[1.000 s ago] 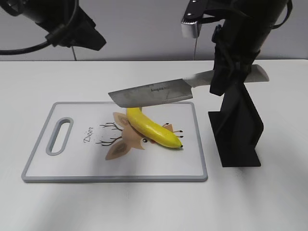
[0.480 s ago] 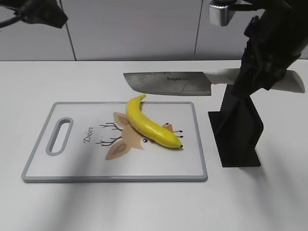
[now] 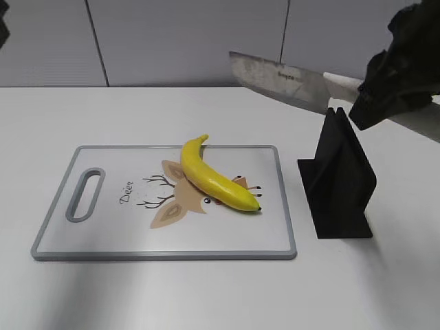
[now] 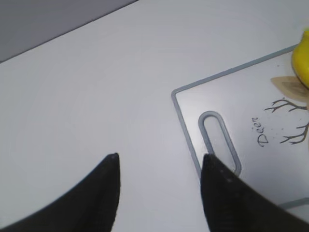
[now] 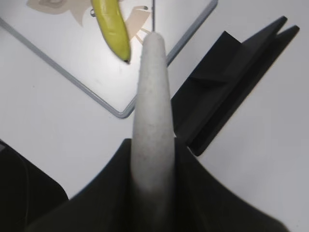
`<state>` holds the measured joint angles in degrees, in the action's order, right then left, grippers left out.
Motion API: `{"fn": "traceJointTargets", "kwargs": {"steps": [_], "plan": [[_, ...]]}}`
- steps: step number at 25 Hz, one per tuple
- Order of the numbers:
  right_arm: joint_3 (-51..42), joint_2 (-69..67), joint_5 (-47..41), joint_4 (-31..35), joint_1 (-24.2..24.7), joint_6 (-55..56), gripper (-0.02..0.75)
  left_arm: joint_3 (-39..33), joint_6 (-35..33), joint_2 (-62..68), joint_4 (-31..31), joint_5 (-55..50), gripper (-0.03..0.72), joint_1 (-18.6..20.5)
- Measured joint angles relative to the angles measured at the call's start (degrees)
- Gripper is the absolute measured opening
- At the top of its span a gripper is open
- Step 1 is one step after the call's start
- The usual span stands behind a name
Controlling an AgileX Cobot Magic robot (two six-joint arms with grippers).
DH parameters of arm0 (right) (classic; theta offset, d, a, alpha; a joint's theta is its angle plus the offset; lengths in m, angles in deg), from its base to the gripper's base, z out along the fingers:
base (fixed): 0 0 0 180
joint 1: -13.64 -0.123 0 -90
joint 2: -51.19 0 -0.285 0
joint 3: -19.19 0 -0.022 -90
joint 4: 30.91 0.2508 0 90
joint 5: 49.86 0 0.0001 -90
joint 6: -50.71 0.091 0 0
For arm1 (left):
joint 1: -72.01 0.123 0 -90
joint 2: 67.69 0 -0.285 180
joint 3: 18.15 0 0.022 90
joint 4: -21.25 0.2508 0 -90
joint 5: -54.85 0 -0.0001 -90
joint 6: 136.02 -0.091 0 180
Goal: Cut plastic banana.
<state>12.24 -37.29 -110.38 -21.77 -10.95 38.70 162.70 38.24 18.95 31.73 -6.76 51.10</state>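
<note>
The plastic banana (image 3: pixel 216 177) lies whole on the grey-rimmed cutting board (image 3: pixel 69 240), stem toward the back, dark tip toward the right. It also shows in the right wrist view (image 5: pixel 112 26). My right gripper (image 3: pixel 385 93) is shut on the pale handle (image 5: pixel 153 116) of a broad steel knife (image 3: pixel 278 79), held high above the table, right of and behind the board. My left gripper (image 4: pixel 159 162) is open and empty above the bare table just left of the board's handle slot (image 4: pixel 219 140); in the exterior view it is almost out of frame.
A black knife stand (image 3: pixel 340 179) stands on the white table right of the board, below the raised knife; it also shows in the right wrist view (image 5: pixel 227 82). A grey panelled wall runs along the back.
The right gripper has lifted the knife up and to the right, away from the banana. The left arm has withdrawn up and left, nearly out of the exterior view. The banana has not moved.
</note>
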Motion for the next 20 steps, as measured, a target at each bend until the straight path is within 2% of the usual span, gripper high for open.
{"fn": "traceJointTargets", "kwargs": {"steps": [4, 8, 14, 20], "plan": [[-4.08, 3.47, 3.40, -4.01, 0.00, 9.05, 0.176, -1.70, 3.37, -3.24, 2.35, -2.37, 0.522, 0.00], [-9.39, 8.17, 7.75, -7.50, 0.00, 17.15, 0.176, -6.89, 5.42, -9.05, 2.83, -2.31, 0.521, 0.00], [-16.67, 13.51, 11.71, -10.73, 0.00, 25.23, 0.176, -16.05, 7.03, -20.59, 2.93, -1.19, 0.521, 0.00], [-19.05, 14.05, 13.43, -11.88, 0.00, 29.15, 0.176, -27.05, 7.22, -35.41, 3.00, 0.18, 0.521, 0.00]]}}
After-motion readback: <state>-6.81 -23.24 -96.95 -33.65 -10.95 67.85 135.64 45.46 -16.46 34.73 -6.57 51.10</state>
